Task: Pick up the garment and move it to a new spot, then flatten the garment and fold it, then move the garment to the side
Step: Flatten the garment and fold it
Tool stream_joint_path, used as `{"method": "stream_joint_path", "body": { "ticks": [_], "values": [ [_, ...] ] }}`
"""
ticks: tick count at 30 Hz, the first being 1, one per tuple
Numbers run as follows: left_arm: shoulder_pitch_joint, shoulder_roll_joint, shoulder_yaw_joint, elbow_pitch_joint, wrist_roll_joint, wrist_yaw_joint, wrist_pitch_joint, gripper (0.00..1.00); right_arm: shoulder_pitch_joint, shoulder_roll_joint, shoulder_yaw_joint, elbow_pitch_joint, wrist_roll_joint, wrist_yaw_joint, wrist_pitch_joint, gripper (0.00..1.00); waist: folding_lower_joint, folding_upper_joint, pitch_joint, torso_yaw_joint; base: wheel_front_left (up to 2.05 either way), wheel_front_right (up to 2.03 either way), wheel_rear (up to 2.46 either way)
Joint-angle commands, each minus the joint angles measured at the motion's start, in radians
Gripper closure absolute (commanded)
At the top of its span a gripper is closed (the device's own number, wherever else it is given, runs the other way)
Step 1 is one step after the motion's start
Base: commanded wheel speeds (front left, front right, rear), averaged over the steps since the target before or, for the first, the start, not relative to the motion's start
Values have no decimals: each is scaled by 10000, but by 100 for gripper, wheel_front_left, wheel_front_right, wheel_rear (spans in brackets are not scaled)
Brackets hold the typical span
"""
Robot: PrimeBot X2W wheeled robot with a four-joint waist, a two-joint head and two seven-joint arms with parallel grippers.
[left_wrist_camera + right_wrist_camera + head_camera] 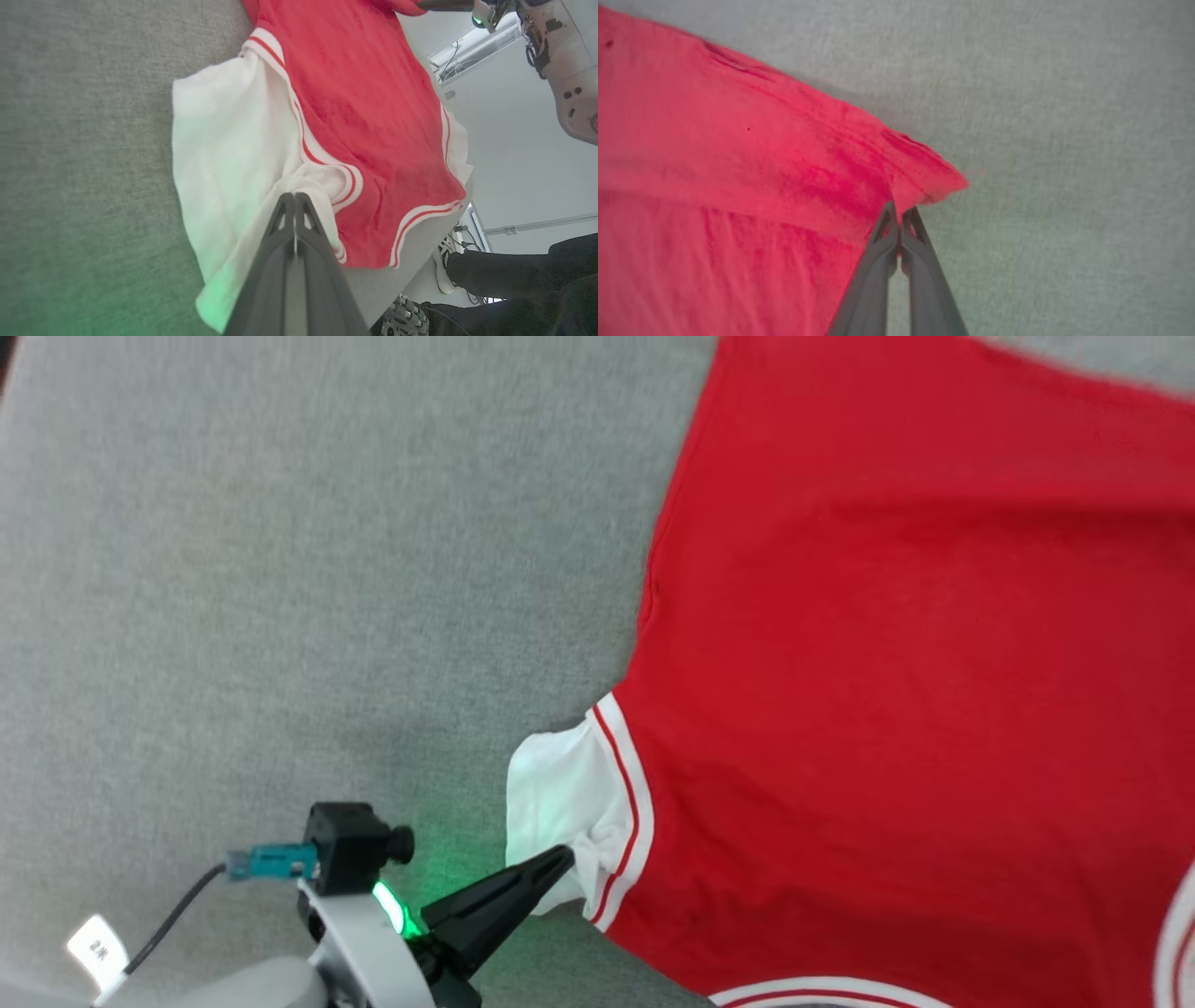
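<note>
Red fabric, spread mostly flat, is the garment (915, 644), lying on the grey table cover (280, 569) with its white-and-red trim bands showing. My left gripper (560, 861) is at the garment's white sleeve (551, 784), on the sleeve's lower edge. Its two dark fingers are pressed together with a bunched fold of white cloth pinched between the tips, and a green glow falls on the cloth just beside them. My right gripper (900, 212) is at a plain red corner of the garment, well apart from that sleeve. Its fingers are closed tight on the edge, which rises slightly off the cover there, with creases running back across the red. Beyond the garment's striped edge by the table's rim, a person's dark trouser legs (514, 280) and a white shoe (441, 266) show.
</note>
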Motion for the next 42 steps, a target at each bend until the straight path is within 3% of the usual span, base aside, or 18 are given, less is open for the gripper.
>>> {"method": "stream_joint_path", "body": {
  "ticks": [1, 8, 14, 17, 22, 26, 27, 28, 29, 32, 36, 39, 42],
  "values": [
    [181, 52, 107, -9, 24, 18, -33, 100, 535, -197, -92, -335, 208, -12, 58, 100, 0, 0, -825, -543, 0, 0, 0],
    [977, 136, 613, 107, 128, 18, -20, 100, 5262, -669, -1016, -3386, 1754, -12, 508, 100, 0, 0, -1485, -1024, 0, 0, 0],
    [1372, 133, 971, 296, 268, 18, -21, 100, 8680, 214, -1768, -5746, 1846, -12, 621, 100, 0, 0, -1672, -1334, 0, 0, 0],
    [1557, 56, 1245, 414, 348, 18, -21, 100, 10135, 851, -1658, -6696, 1743, -12, 901, 100, 0, 0, -1736, -1421, 0, 0, 0],
    [1797, 3, 1513, 516, 431, 18, -22, 100, 11480, 1531, -1014, -7449, 1423, -12, 1149, 100, 0, 0, -1813, -1507, 0, 0, 0],
    [1936, 42, 1601, 529, 455, 18, -22, 100, 11422, 1876, -849, -7564, 1134, -12, 689, 100, 0, 0, -1857, -1580, 0, 0, 0],
    [1959, 64, 1612, 533, 443, 18, -22, 100, 11322, 1910, -916, -7600, 1055, -12, 494, 80, 0, 0, -1870, -1592, 0, 0, 0],
    [1992, 75, 1631, 531, 430, 18, -22, 100, 11243, 1904, -981, -7668, 997, -12, 306, 51, 0, 0, -1880, -1604, 0, 0, 0],
    [2029, 83, 1647, 531, 423, 18, -22, 100, 11229, 1879, -1040, -7758, 987, -12, 146, 0, 0, 0, -1894, -1612, 0, 0, 0],
    [2146, 48, 1692, 515, 416, 18, -22, 100, 11450, 1696, -1572, -8151, 1285, -12, -33, 0, 0, 0, -1956, -1584, 0, 0, 0],
    [2314, -45, 1762, 470, 437, 18, -22, 100, 11762, 1415, -3097, -9117, 1798, -12, -6, 0, 0, 0, -2012, -1464, 0, 0, 0],
    [2395, -122, 1910, 435, 514, 18, -23, 100, 11307, 1203, -4191, -9758, 2032, -12, -166, 0, 0, 0, -1934, -1383, 0, 0, 0],
    [2385, -196, 1935, 405, 588, 18, -23, 100, 10574, 985, -4523, -9948, 1723, -12, -461, 0, 0, 0, -1831, -1288, 0, 0, 0]
  ]
}}
